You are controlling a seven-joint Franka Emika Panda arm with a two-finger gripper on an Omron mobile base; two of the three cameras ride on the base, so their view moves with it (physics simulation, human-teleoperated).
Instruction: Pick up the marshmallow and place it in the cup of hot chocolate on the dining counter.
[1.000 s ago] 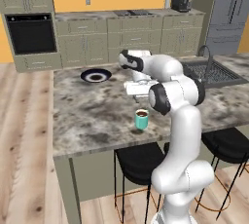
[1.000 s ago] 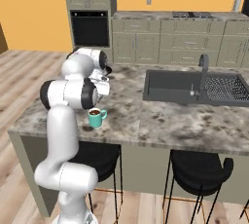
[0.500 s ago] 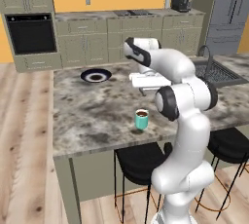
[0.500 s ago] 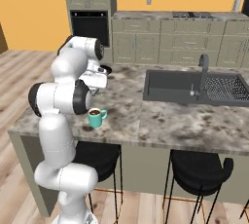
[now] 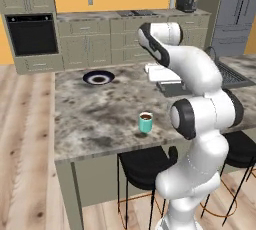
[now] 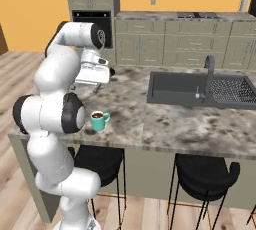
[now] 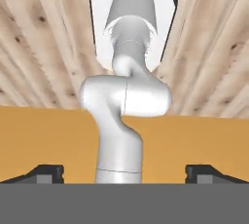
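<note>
Mug (image 5: pixel 145 122): upright on counter (image 5: pixel 90 114), near its front edge, dark liquid inside
Plate (image 5: pixel 98 78): far side, well apart from mug
Arm: raised above counter

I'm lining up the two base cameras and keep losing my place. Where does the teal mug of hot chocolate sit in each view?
Left base view: the mug stands near the counter's front edge, just left of the arm, handle hidden.
Right base view: the mug stands near the front edge, just right of the arm, handle pointing right.
Hand view: wooden floor and an orange wall.
Shared landmark: the sink, set in the counter beyond the arm.
</note>
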